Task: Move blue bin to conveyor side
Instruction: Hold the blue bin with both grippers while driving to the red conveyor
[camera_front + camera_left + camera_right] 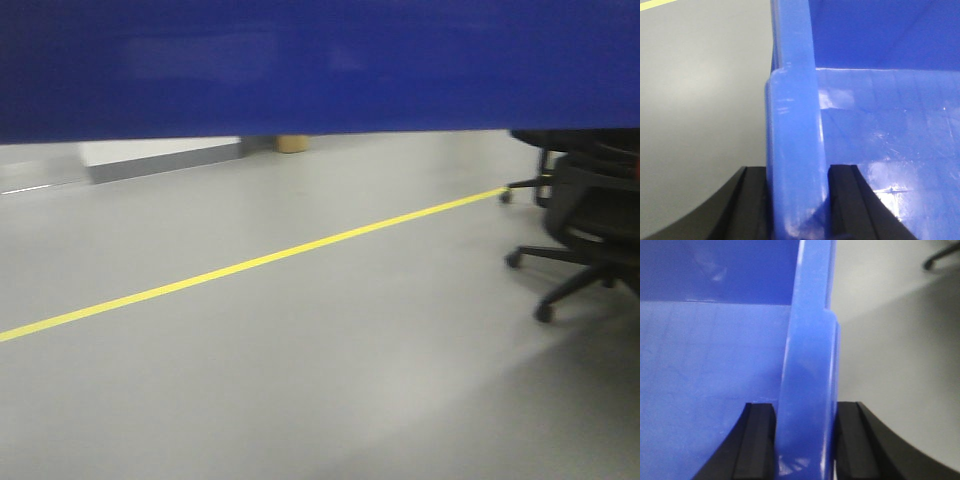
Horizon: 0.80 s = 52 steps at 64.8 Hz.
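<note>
On the blue bin [320, 70], left tool [797, 175] and right tool [806, 412] grip

blue bin [900, 150]: showing glossy, smooth plastic, carrying fine scuffs
left gripper [797, 200]: looking matt black
right gripper [805, 440]: looking matt black likewise
floor [330, 380]: showing smooth grey, giving soft sheen
floor line [250, 265]: looking flat yellow

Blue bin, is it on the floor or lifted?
Lifted: blue bin fills the front view's top, floor beneath; left end effector and right end effector clamp its walls.
</note>
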{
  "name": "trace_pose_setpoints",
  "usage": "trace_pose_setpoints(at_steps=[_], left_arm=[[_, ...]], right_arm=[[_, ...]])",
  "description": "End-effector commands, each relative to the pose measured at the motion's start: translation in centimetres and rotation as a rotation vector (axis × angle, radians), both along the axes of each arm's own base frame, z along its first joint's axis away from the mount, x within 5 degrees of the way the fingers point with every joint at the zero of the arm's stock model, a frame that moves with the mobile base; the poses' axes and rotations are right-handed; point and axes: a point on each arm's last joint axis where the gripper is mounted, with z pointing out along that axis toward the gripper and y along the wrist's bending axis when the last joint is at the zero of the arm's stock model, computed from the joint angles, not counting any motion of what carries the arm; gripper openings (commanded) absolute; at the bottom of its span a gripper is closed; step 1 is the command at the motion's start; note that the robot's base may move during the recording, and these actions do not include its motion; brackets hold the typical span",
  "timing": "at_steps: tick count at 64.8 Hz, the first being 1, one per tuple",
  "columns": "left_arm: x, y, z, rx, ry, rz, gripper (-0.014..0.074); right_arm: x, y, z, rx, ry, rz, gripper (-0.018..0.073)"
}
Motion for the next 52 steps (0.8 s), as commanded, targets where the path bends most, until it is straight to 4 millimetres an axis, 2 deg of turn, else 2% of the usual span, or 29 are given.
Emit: trace_pose_setpoints(at_steps=[1, 52], left_arm=[[-0.21, 0.32, 1.18, 0.026, -0.113, 0.018, -0.0018], [-0.21, 0.32, 1.18, 0.026, -0.113, 0.018, -0.0018]], right_arm=[[-0.19, -0.68, 1.24, -0.03, -0.123, -0.03, -0.0088], [-0.19, -0.68, 1.24, -0.03, -0.123, -0.03, -0.0088]])
